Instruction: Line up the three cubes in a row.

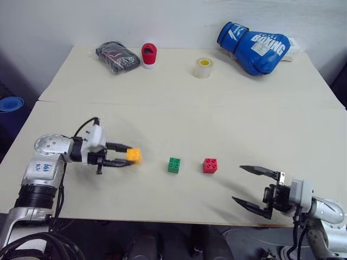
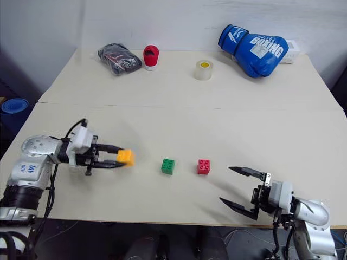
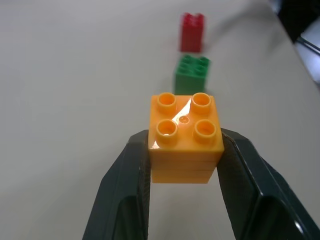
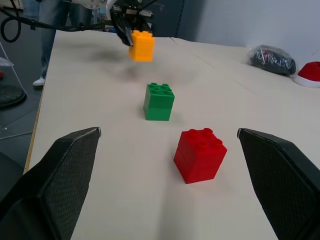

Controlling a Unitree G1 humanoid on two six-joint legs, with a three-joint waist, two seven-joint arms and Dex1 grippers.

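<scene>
Your left pincer (image 1: 129, 156) was clamped on the yellow-orange cube (image 1: 133, 155), one finger on each side face, studs up. In the right wrist view the cube hung clear of the worktop (image 1: 179, 108) with a faint shadow beneath it, so it was carried, not resting. The grip sat low on the cube and near the fingertips; a quick swing or a bump on the surface could have twisted it out or let it drop off line.

Just ahead of that pincer's tips stood the green cube (image 1: 174, 164), and beyond it the red cube (image 1: 210, 165), the two apart from each other and roughly along the line the pincer pointed. If you had pushed on too far, the carried cube would have struck the green one and skewed the row. Released while tilted or from a height, it could have tumbled or landed turned.

Your right pincer (image 1: 250, 187) stood wide apart and empty, the red cube just ahead between its fingers' reach. Any drift forward risked nudging red out of place.
</scene>
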